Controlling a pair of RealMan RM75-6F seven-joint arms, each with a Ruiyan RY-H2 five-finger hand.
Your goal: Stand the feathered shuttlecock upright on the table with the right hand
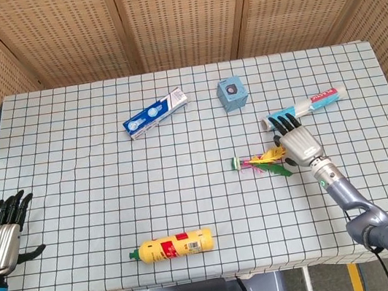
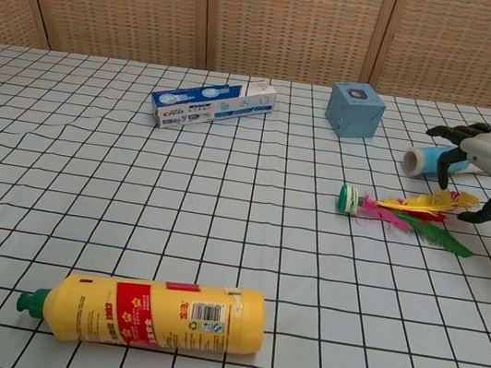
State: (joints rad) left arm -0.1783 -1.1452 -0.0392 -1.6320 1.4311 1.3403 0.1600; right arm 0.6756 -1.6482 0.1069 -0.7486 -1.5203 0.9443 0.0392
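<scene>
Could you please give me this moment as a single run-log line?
phase: reach | right hand: open, fingers spread above feather end | shuttlecock: lying flat, not gripped | left hand: open, idle at table edge

The surface [image 1: 70,157] wears a white cloth with a black grid. The shuttlecock [image 1: 263,160] has yellow, pink and green feathers; the bottle [image 1: 174,246] is yellow with a red label.
</scene>
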